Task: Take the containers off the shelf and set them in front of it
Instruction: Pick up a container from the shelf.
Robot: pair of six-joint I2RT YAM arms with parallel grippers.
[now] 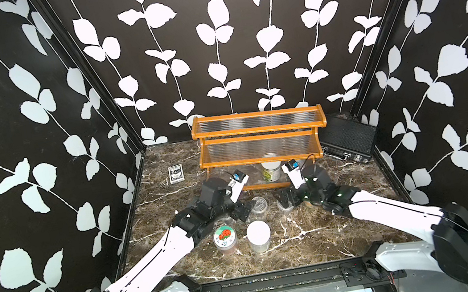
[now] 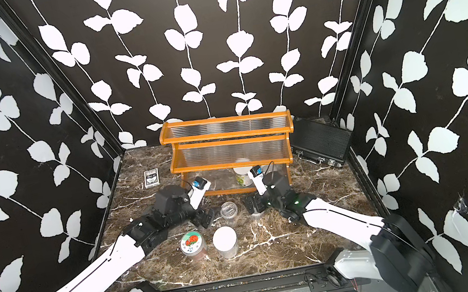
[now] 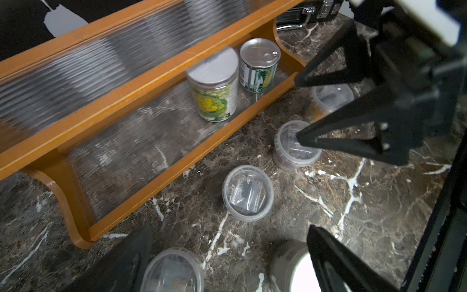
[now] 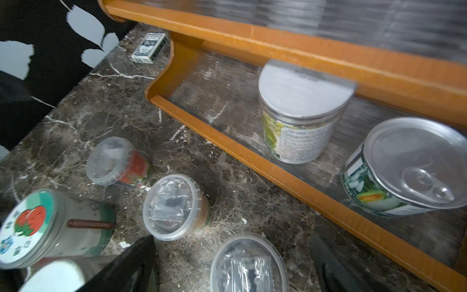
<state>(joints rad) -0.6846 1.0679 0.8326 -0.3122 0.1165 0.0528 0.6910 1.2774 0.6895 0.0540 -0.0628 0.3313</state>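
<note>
The orange-brown shelf (image 1: 260,138) (image 3: 161,75) (image 4: 278,35) stands at the back. On its lowest tier are a white-lidded jar (image 1: 272,170) (image 3: 213,86) (image 4: 300,111) and a pull-tab tin (image 3: 259,65) (image 4: 409,166). On the marble in front stand a strawberry-lid jar (image 1: 225,236) (image 4: 32,225), a white-lid jar (image 1: 259,236) and clear cups (image 1: 258,204) (image 3: 248,193) (image 4: 174,206). My left gripper (image 1: 244,211) (image 3: 227,268) is open, with a cup (image 3: 174,271) by one finger. My right gripper (image 1: 284,199) (image 4: 230,268) is open above another cup (image 4: 249,265).
A flat card box (image 1: 175,174) (image 4: 149,48) lies left of the shelf. A black ribbed case (image 1: 347,140) leans at the back right. Patterned walls close in on three sides. Both arms reach in from the front edge.
</note>
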